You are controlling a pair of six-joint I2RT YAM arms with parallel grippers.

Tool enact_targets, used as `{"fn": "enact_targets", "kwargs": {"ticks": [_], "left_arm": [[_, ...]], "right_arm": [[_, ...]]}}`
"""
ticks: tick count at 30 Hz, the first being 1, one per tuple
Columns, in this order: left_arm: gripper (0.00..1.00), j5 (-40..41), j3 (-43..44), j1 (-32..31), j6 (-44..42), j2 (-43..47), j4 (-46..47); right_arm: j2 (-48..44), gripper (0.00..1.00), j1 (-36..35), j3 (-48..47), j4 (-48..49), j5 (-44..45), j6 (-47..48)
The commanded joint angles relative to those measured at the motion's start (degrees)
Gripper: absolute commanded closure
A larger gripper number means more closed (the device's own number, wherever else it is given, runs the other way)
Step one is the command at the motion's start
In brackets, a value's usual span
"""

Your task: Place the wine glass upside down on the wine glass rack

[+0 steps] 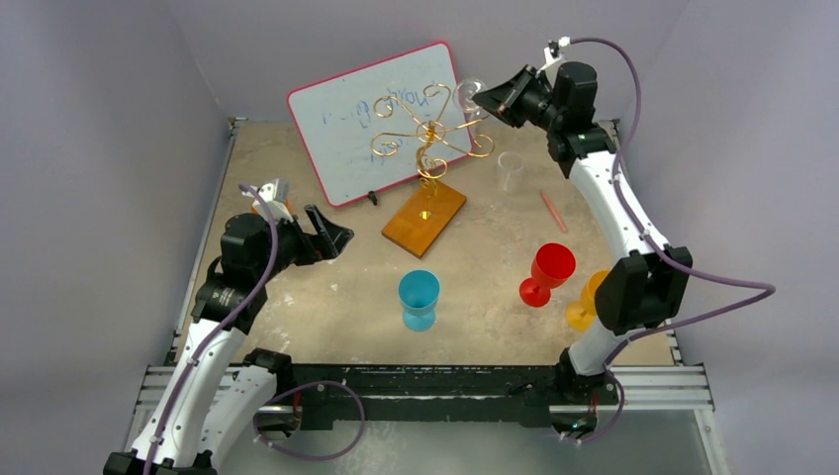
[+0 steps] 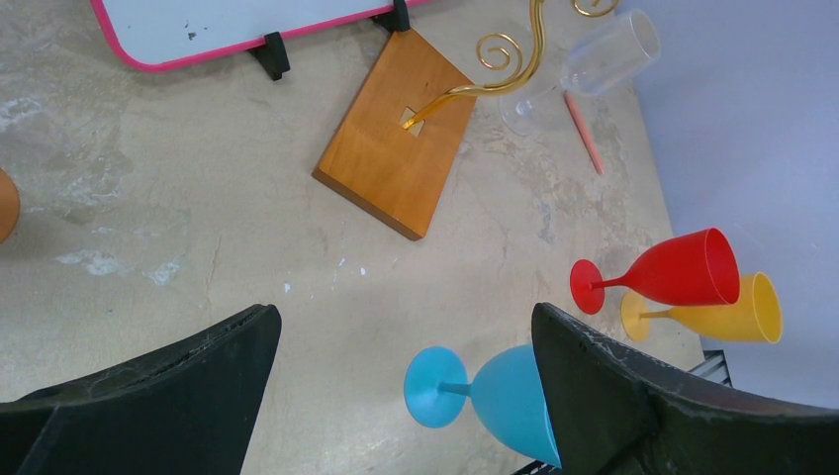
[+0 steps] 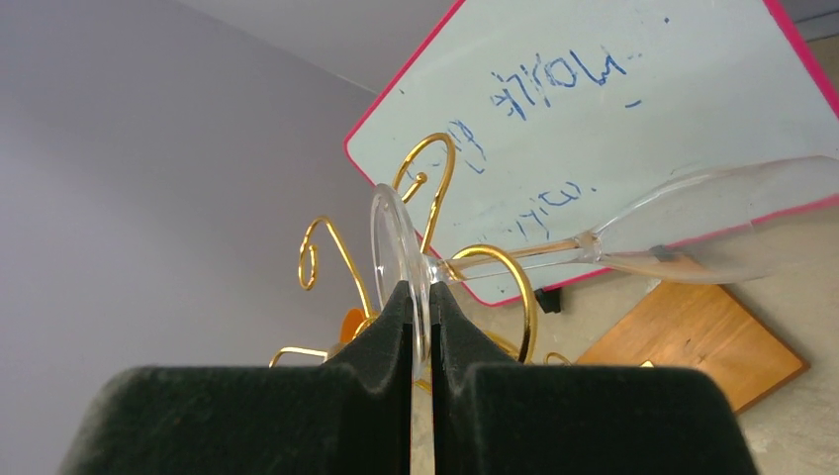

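The clear wine glass (image 3: 693, 223) is held by the rim of its foot (image 3: 394, 233) in my right gripper (image 3: 422, 292), high up at the back. Its stem runs sideways across a gold curl of the wine glass rack (image 3: 519, 282), and its bowl tilts down toward the wooden base (image 3: 712, 341). I cannot tell whether the stem rests on the wire. In the top view my right gripper (image 1: 482, 99) is at the rack's (image 1: 430, 134) upper right arms, with the foot (image 1: 469, 92) beside it. My left gripper (image 1: 331, 237) is open and empty, well above the table on the left.
The pink-framed whiteboard (image 1: 376, 119) leans behind the rack. A blue glass (image 1: 419, 297), a red glass (image 1: 549, 269) and a yellow glass (image 1: 584, 302) stand near the front. A clear cup (image 1: 510, 170) and a pink stick (image 1: 554, 211) are to the right of the rack's base (image 2: 396, 148).
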State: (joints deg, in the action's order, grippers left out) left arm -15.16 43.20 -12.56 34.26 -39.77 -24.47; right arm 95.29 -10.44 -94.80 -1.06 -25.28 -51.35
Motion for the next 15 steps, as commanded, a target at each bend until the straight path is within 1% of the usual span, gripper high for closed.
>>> {"fn": "enact_targets", "kwargs": {"ticks": [1, 4, 7, 11, 15], "left_arm": [[0.02, 0.22, -0.27, -0.19, -0.28, 0.92, 2.49], [0.02, 0.13, -0.15, -0.27, -0.23, 1.1, 2.33], [0.02, 0.28, -0.13, -0.24, -0.3, 1.66, 2.32], [0.02, 0.39, -0.31, -0.22, -0.29, 2.11, 2.47], [0.02, 0.22, -0.27, -0.25, -0.26, 1.88, 2.45]], "right_arm": [[0.68, 1.0, 0.33, -4.79, 2.97, -3.12, -0.03], [1.92, 0.95, 0.33, -6.92, -0.06, -4.44, 0.97], [2.05, 0.91, 0.33, -7.5, -1.84, -3.89, 1.77], [2.25, 0.79, 0.33, -8.52, -3.88, -3.44, 2.58], [2.66, 0.72, 0.33, -9.87, -6.1, -2.85, 3.55]]}}
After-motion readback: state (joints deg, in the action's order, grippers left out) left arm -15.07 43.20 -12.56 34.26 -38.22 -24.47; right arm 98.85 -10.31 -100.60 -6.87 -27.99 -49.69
